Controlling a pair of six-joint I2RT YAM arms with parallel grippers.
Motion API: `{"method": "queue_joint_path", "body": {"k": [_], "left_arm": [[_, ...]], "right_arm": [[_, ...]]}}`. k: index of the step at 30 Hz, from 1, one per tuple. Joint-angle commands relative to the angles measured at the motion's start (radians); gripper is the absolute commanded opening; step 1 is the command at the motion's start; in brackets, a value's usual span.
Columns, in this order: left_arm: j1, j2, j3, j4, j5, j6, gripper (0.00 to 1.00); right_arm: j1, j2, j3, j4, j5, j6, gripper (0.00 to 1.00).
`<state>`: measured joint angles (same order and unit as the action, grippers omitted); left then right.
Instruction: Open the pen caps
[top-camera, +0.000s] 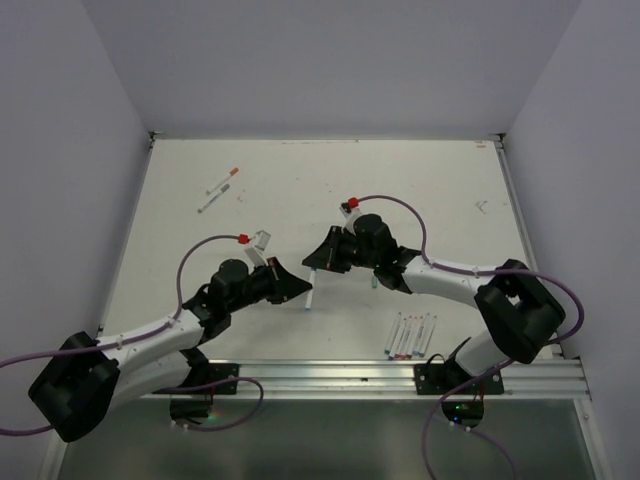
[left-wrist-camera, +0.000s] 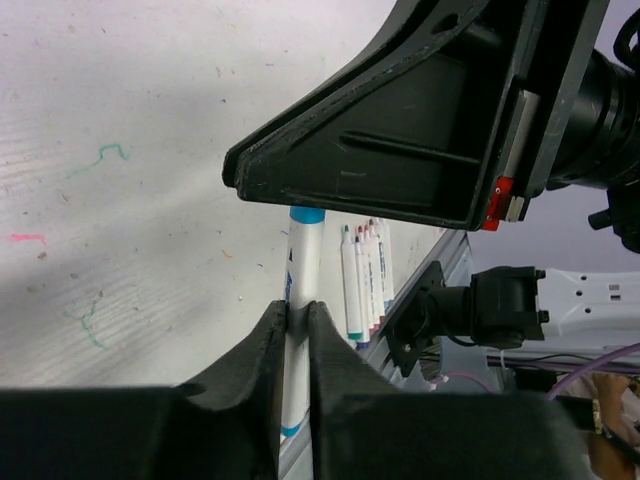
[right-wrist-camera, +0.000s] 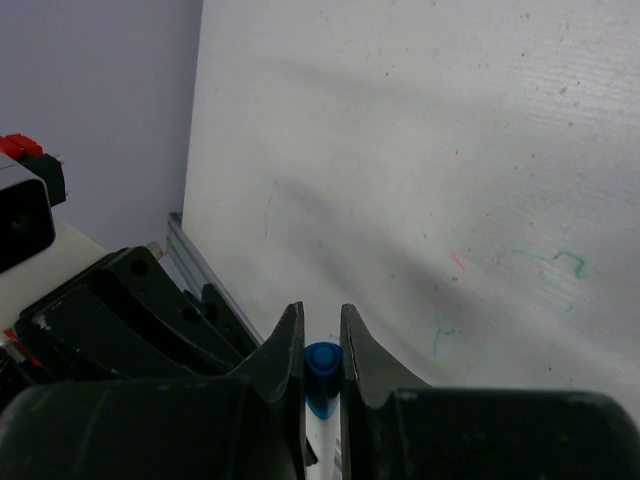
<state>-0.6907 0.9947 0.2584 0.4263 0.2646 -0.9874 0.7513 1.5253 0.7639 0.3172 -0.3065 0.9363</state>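
"Since both arms meet over the middle of the bench (top-camera: 430, 190), where is the pen?" asks the first.

"Off the surface," says the second. "The white pen (left-wrist-camera: 304, 255) is clamped mid-barrel between the left fingers (left-wrist-camera: 262, 350), and the right fingers (right-wrist-camera: 280, 350) are pressed together on its blue cap (right-wrist-camera: 321, 380)."

"How will it handle?"

"Light, stiff plastic, I'd judge. It's smooth and round, so it could twist or slide in a loose hold. The cap is tiny and probably a snug push fit. A straight pull along the barrel suits it, with the two holds close together so the barrel doesn't lever."

"Anything in the way?"

"Mostly the arms themselves — the two wrists crowd each other, so there's little room to draw apart. The metal rail (top-camera: 400, 372) runs along the near edge, and a row of spare pens (top-camera: 411, 336) lies just in front of it, to the right of the held pen. Two loose pens (top-camera: 222, 183) lie far off at the left — no obstacle. On the bench below there are only faint ink marks (left-wrist-camera: 105, 152)."
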Motion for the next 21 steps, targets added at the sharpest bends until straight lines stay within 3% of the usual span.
{"method": "queue_joint_path", "body": {"k": [1,2,5,8,10,13,14,16,17,18,19,21], "left_arm": [[-0.006,0.004,0.032,0.065,-0.002,-0.005,0.19],[-0.006,0.004,0.028,0.062,-0.004,-0.004,0.41],[-0.006,0.002,0.019,0.058,-0.002,0.009,0.68],[-0.006,0.021,0.007,0.083,0.034,0.023,0.75],[-0.007,0.042,0.004,0.107,0.053,0.026,0.75],[-0.007,0.079,-0.013,0.184,0.096,0.009,0.66],[-0.007,0.096,-0.018,0.205,0.117,0.004,0.53],[-0.007,0.114,-0.024,0.267,0.140,-0.010,0.36],[-0.007,0.130,-0.025,0.284,0.163,-0.014,0.16],[-0.007,0.139,-0.025,0.317,0.176,-0.023,0.05],[-0.009,0.145,-0.025,0.330,0.186,-0.028,0.00],[-0.012,0.156,-0.033,0.382,0.212,-0.049,0.00]], "right_arm": [[0.003,-0.001,0.006,0.040,-0.019,-0.004,0.00],[0.003,-0.002,0.003,0.051,-0.023,0.001,0.00],[0.002,-0.017,-0.012,0.059,-0.034,0.012,0.00],[0.003,-0.040,-0.041,0.094,-0.062,0.036,0.00],[0.002,-0.053,-0.051,0.127,-0.078,0.059,0.00],[0.003,-0.062,-0.067,0.163,-0.109,0.084,0.00],[0.003,-0.065,-0.071,0.186,-0.114,0.099,0.00],[0.002,-0.074,-0.078,0.198,-0.120,0.107,0.00],[0.003,-0.079,-0.080,0.200,-0.121,0.108,0.00],[0.002,-0.082,-0.081,0.200,-0.120,0.108,0.00],[0.002,-0.086,-0.084,0.200,-0.117,0.110,0.00],[-0.004,-0.102,-0.086,0.194,-0.092,0.111,0.00]]}}
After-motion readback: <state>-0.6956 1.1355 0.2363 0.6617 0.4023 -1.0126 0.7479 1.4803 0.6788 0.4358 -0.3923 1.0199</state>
